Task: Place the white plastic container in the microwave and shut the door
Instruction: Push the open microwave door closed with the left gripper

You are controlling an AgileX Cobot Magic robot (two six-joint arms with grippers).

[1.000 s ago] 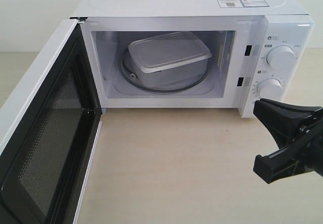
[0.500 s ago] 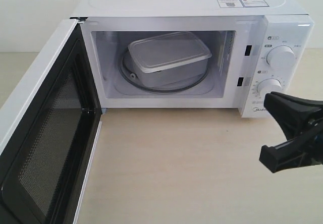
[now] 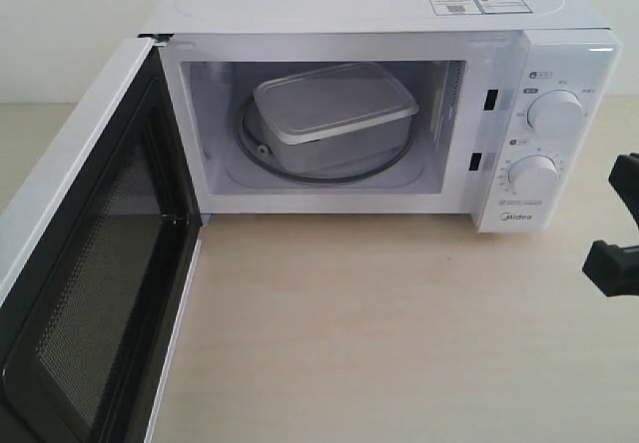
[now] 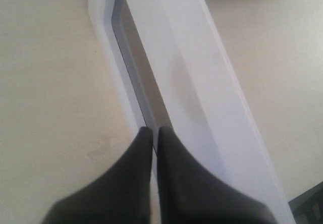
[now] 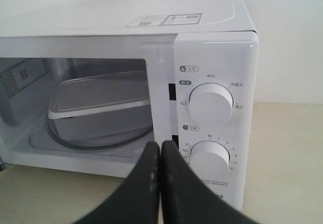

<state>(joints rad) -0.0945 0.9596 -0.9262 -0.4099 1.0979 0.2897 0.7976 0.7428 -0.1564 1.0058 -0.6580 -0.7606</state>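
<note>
Since lodged in the microwave [image 3: 349, 4], leave the white plastic container [image 3: 334, 109]; swing the door [image 3: 90, 293], open toward 8 o'clock, using the nearer left gripper [image 4: 152, 135], clenched empty beside its handle [image 4: 202, 98]; right gripper [image 5: 160, 147] clenched, 3 o'clock

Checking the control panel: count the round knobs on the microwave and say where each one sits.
2. The upper knob sits on the panel to the right of the microwave cavity in the exterior view. The lower knob sits just below it. None seems hidden.
</note>
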